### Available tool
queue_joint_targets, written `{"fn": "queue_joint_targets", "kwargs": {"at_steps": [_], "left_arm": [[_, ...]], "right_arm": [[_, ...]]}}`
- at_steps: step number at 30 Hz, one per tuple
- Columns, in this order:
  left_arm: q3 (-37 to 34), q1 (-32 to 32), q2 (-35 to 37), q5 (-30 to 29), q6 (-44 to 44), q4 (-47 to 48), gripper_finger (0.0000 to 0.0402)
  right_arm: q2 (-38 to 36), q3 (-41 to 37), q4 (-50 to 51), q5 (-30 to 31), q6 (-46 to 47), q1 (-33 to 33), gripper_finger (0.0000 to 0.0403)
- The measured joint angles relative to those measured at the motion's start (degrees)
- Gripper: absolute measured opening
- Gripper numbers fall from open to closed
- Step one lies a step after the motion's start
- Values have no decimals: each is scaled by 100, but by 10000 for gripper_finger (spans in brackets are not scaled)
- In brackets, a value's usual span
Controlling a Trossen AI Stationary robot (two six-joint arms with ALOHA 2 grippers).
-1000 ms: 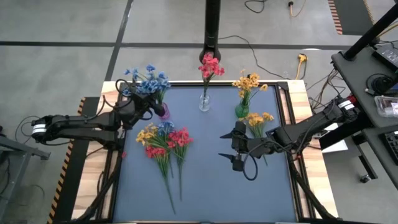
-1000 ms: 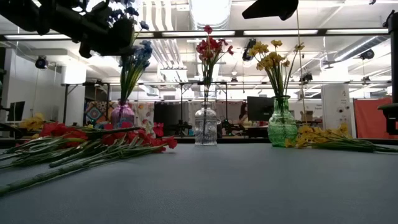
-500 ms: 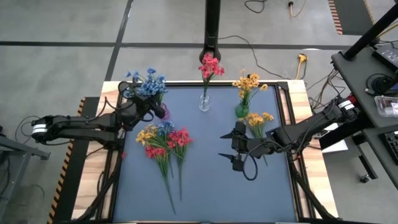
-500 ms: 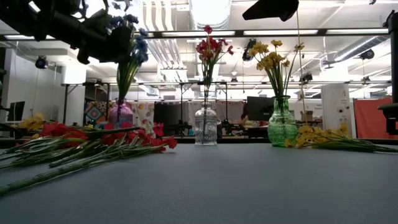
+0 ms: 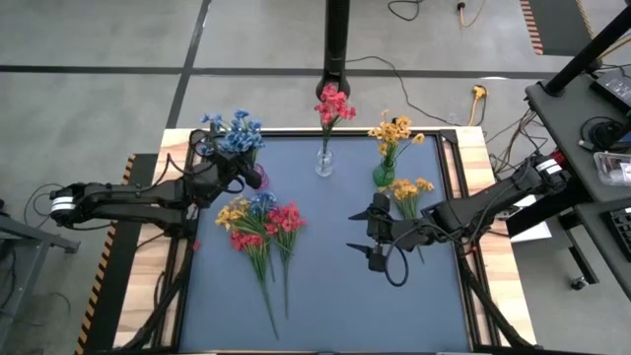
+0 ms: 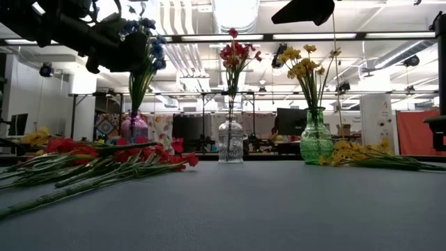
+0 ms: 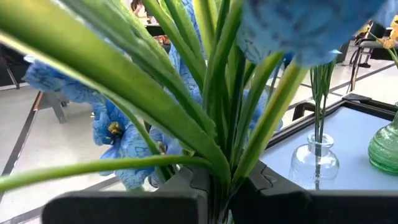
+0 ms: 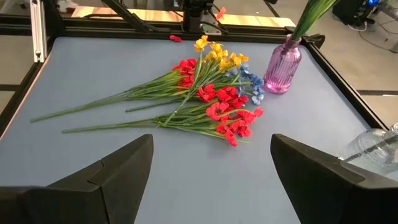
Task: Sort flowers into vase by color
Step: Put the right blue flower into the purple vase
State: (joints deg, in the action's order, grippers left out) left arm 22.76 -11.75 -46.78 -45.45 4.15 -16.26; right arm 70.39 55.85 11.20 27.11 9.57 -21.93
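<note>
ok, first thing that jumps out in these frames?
Three glass vases stand along the table's far edge: pink-purple with blue flowers, clear with red, green with yellow. The left hand, shut, grips the blue stems above the pink vase. A mixed heap of loose sprigs lies left of centre.

Three vases; two end effectors.

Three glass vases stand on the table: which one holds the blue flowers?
The purple glass vase, standing leftmost; the clear vase holds red, the green vase yellow.
</note>
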Motion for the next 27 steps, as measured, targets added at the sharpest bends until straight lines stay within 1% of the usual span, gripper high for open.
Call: {"fn": "queue_joint_targets", "kwargs": {"at_steps": [9, 16, 27], "left_arm": [[0, 0, 0, 0, 86, 147, 11], [0, 0, -2, 0, 154, 446, 11], [0, 0, -2, 0, 174, 488, 11]], "right_arm": [[0, -8, 2, 0, -10, 0, 318], [0, -9, 0, 0, -12, 0, 318], [0, -41, 1, -1, -18, 17, 318]]}}
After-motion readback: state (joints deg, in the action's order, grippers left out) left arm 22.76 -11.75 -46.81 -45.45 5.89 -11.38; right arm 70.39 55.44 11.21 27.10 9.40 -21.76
